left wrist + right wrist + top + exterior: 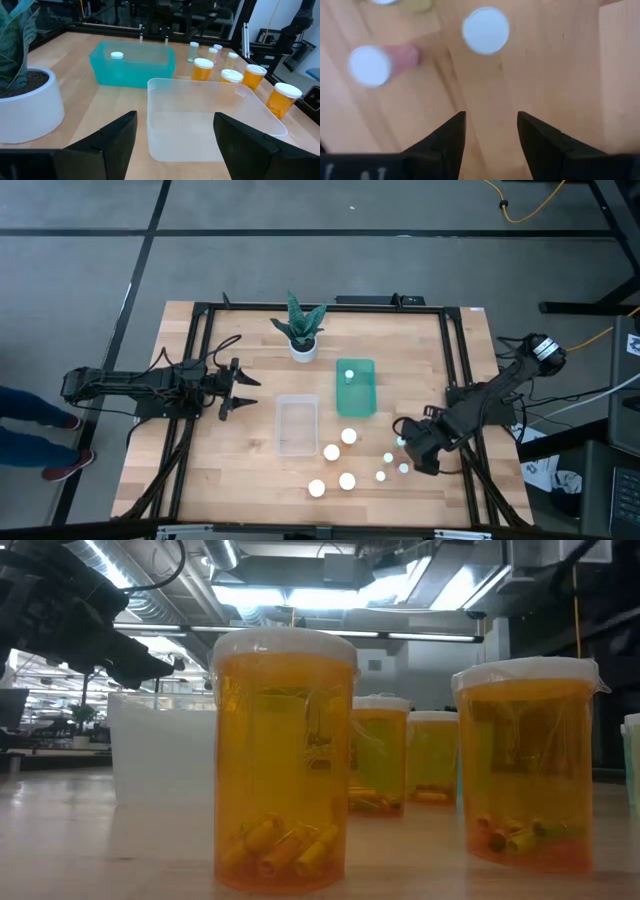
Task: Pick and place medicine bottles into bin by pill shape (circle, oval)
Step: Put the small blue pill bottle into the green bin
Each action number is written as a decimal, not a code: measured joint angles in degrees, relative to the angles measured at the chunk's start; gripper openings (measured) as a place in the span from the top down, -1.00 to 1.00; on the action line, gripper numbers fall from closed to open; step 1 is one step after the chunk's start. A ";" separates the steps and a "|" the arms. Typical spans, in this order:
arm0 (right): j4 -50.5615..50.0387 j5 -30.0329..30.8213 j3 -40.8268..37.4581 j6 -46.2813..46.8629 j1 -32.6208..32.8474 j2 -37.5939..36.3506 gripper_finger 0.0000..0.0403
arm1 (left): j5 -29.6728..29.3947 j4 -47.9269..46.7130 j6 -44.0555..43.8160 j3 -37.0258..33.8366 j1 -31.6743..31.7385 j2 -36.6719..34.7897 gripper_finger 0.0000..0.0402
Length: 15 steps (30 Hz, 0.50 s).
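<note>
Wooden desk (pixel 240 470): right hand (pixel 408 442), fingers spread, hovers above small white-capped bottle (pixel 485 30) standing just ahead; left hand (pixel 243 390), spread, waits farther off.

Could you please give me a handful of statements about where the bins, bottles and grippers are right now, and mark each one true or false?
1. The teal bin has one bottle in it. True.
2. The clear bin holds two bottles. False: it holds none.
3. The right gripper is shut on a bottle. False: its fingers are open with bare wood between them, above the small bottles.
4. The left gripper is open and holds nothing, left of the bins. True.
5. The plant pot stands between the two bins. False: it stands beyond the clear bin, towards the table's far edge.
</note>
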 joint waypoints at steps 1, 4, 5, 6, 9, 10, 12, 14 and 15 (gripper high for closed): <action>1.08 0.42 -1.03 0.01 -0.02 0.00 0.11 | 0.01 -0.01 0.21 0.00 0.00 0.02 -0.27; 5.15 2.21 -3.72 -0.34 -0.02 0.00 0.11 | 0.01 -0.01 0.32 0.00 0.00 0.00 -0.27; 6.50 2.92 -4.45 -0.85 -0.02 0.00 0.11 | 0.01 -0.01 0.32 0.00 -0.01 0.00 -0.27; 7.41 3.93 -5.07 -1.55 -0.02 0.00 0.11 | 0.00 -0.01 0.34 0.00 -0.02 0.01 -0.27; 9.75 7.28 -6.28 -3.71 -0.04 0.00 0.11 | -0.02 -0.01 0.66 0.00 -0.02 0.00 -0.27; 10.35 8.34 -6.28 -4.67 -0.02 0.00 0.11 | -0.03 -0.01 1.35 0.00 0.00 0.02 -0.27; 11.68 9.88 -6.28 -6.21 -0.04 0.00 0.11 | -0.03 -0.01 2.61 0.00 0.00 0.01 -0.27; 13.92 10.55 -6.28 -7.90 -0.04 0.00 0.11 | -0.08 -0.01 3.58 0.00 0.00 0.01 -0.27; 14.83 10.56 -6.28 -9.03 -0.04 0.00 0.11 | -0.08 -0.01 4.03 0.00 -0.02 0.00 -0.27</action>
